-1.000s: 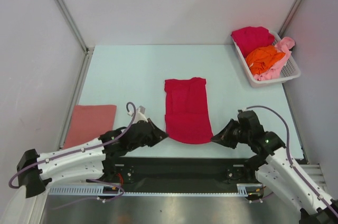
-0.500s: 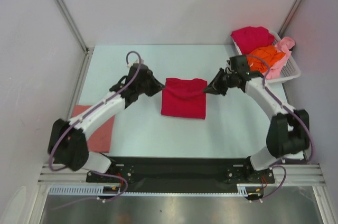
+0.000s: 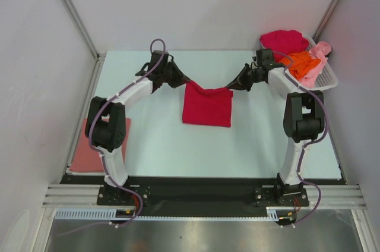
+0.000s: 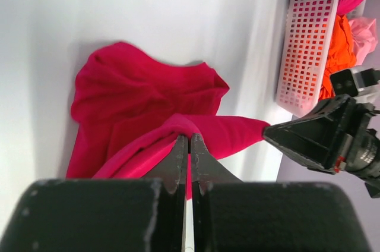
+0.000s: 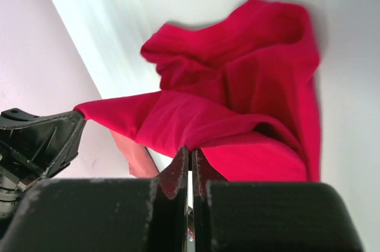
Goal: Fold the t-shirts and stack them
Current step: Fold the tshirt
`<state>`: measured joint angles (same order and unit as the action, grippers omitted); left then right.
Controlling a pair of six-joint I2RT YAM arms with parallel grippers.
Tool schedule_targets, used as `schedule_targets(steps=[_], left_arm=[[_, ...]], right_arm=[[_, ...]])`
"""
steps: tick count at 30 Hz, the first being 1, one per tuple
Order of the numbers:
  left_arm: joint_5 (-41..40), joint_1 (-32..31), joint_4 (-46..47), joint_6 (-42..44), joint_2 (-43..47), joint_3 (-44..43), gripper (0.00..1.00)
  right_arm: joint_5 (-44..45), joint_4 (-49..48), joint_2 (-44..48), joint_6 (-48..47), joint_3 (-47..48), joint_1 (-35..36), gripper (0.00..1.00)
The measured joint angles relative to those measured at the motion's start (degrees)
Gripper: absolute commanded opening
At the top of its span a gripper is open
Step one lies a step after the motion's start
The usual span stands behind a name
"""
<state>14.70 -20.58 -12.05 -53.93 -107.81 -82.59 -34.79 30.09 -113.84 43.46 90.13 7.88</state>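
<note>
The left hand and right hand, earlier near their bases, now hold the hem of the crimson t-shirt at its far end, doubling it over.

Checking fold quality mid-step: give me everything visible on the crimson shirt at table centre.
The crimson t-shirt is plain soft cloth, doubled over into a rough rectangle at the middle of the pale table. Its top layer is lifted at both far corners: left gripper shut on one, right gripper shut on the other, the edge between them sagging. Wrist views show bunched wrinkles under the raised layer. Nothing else touches it.
</note>
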Motion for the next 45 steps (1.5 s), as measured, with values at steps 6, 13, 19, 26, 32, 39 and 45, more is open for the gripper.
schedule_targets(steps=[6,13,19,26,32,39,45], left_arm=[[2.7,0.4,0.8,-0.2,-5.3,-3.7,0.01],[3.5,1.3,0.8,-0.2,-7.7,-4.8,0.00],[3.8,2.0,0.8,-0.7,-9.7,-5.2,0.00],[4.1,2.3,0.8,-0.7,-13.2,-7.5,0.00],[5.3,2.8,0.8,-1.1,-14.8,-8.9,0.00],[5.0,2.9,0.5,-1.1,-15.2,-8.9,0.00],[5.2,3.6,-0.3,-1.1,-17.1,-9.9,0.03]], right_arm=[[-0.2,0.1,-2.0,0.0,0.4,-1.3,0.00],[-0.2,0.0,-3.5,0.1,1.7,-2.1,0.00],[0.3,0.0,-5.7,0.5,2.4,-2.3,0.00],[1.0,-0.5,-6.2,1.3,2.4,-3.2,0.00],[1.0,-1.3,-8.8,1.6,2.4,-4.0,0.00],[0.9,-1.3,-13.0,1.5,5.4,-4.0,0.00],[0.7,-1.2,-14.6,1.5,7.6,-4.0,0.00]])
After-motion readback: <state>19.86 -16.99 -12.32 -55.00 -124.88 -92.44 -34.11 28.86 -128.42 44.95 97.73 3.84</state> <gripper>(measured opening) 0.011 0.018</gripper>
